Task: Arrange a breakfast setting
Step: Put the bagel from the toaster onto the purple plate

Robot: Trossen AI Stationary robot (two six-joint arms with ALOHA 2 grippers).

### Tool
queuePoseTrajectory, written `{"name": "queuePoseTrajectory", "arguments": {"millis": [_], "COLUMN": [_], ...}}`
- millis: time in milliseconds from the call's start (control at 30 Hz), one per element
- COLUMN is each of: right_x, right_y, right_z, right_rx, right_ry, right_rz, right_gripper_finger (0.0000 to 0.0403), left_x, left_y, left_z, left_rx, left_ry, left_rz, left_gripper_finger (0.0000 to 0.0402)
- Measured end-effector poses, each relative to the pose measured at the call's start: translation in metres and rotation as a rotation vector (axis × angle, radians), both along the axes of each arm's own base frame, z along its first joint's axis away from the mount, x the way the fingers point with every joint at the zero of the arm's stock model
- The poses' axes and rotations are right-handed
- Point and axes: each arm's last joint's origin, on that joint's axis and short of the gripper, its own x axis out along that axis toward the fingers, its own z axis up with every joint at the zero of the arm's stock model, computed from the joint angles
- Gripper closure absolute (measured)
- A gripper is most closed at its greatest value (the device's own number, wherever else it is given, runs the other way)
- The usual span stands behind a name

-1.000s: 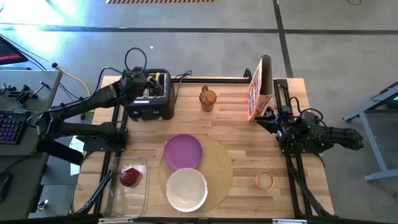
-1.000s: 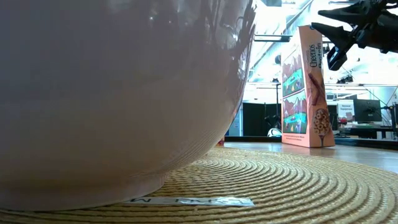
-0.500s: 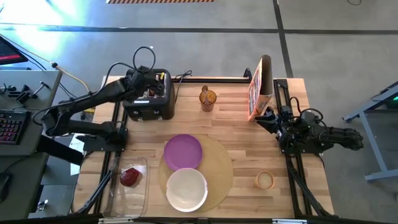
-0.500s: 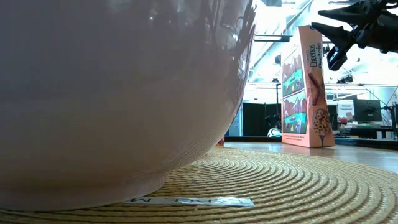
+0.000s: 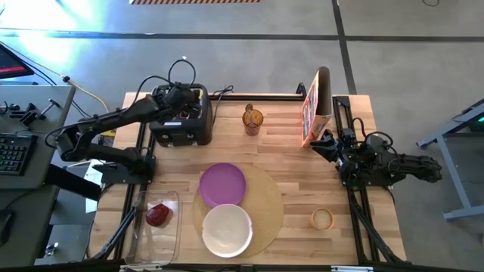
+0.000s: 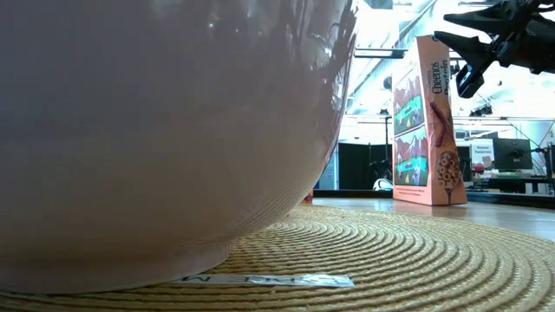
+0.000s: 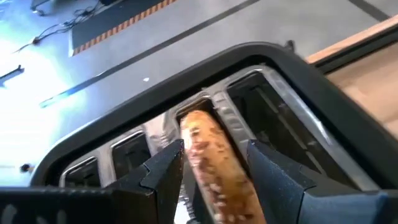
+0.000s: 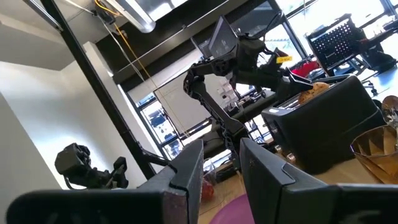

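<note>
A toasted bagel half (image 7: 211, 168) stands on edge in a slot of the black toaster (image 5: 181, 127) at the table's far left. My left gripper (image 5: 184, 97) is above the toaster, open around the bagel half. My right gripper (image 5: 319, 143) hangs open and empty beside the cereal box (image 5: 316, 106) at the far right. The purple plate (image 5: 222, 183) and the white bowl (image 5: 227, 229) rest on the round tan placemat (image 5: 266, 205). A tan ring (image 5: 322, 219) lies on the table to the right of the placemat. A dark red food piece (image 5: 158, 214) lies in the clear container (image 5: 155, 236). My left gripper has the bagel half's two flat faces (image 7: 199, 146) between its two open fingers, near its upper edge. The fingers come from above, slanting down into the toaster. The bagel half stands on edge with its lower part in the slot (image 7: 186, 115).
An amber cup (image 5: 252, 119) stands at the far middle, between the toaster and the cereal box. The toaster's cable runs along the far edge. Bare wood lies between the placemat and my right arm. In the low view the bowl (image 6: 173, 130) fills most of the picture.
My left gripper has gone down toward the toaster's slots. My right arm has kept still.
</note>
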Motion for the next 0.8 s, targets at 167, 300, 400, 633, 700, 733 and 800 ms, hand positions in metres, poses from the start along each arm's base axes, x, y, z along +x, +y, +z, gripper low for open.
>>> {"name": "queuePoseTrajectory", "arguments": {"millis": [167,300,400,633,700,733,800], "right_x": [0.0,0.0,0.0,0.0,0.0,0.0,0.0], "right_y": [0.0,0.0,0.0,0.0,0.0,0.0,0.0], "right_z": [0.0,0.0,0.0,0.0,0.0,0.0,0.0], "right_rx": [0.0,0.0,0.0,0.0,0.0,0.0,0.0], "right_ry": [0.0,0.001,0.002,0.003,0.003,0.003,0.003], "right_rz": [0.0,0.0,0.0,0.0,0.0,0.0,0.0], "right_gripper_finger": [0.0313,0.0313,0.0313,0.0313,0.0313,0.0313,0.0313], "left_x": [-0.003,-0.005,-0.005,-0.003,-0.002,-0.001,0.0], "left_y": [0.002,0.004,0.004,0.002,0.003,0.004,0.005], "left_z": [-0.003,-0.004,-0.004,-0.009,-0.01,-0.011,-0.013], "left_rx": [-0.013,-0.036,-0.043,-0.129,-0.134,-0.132,-0.127], "left_ry": [0.006,-0.021,-0.037,-0.099,-0.104,-0.101,-0.083], "left_rz": [0.048,0.058,0.069,0.061,0.069,0.073,0.085], "left_gripper_finger": [0.0234,0.0234,0.0234,0.0234,0.0234,0.0234,0.0234]}}
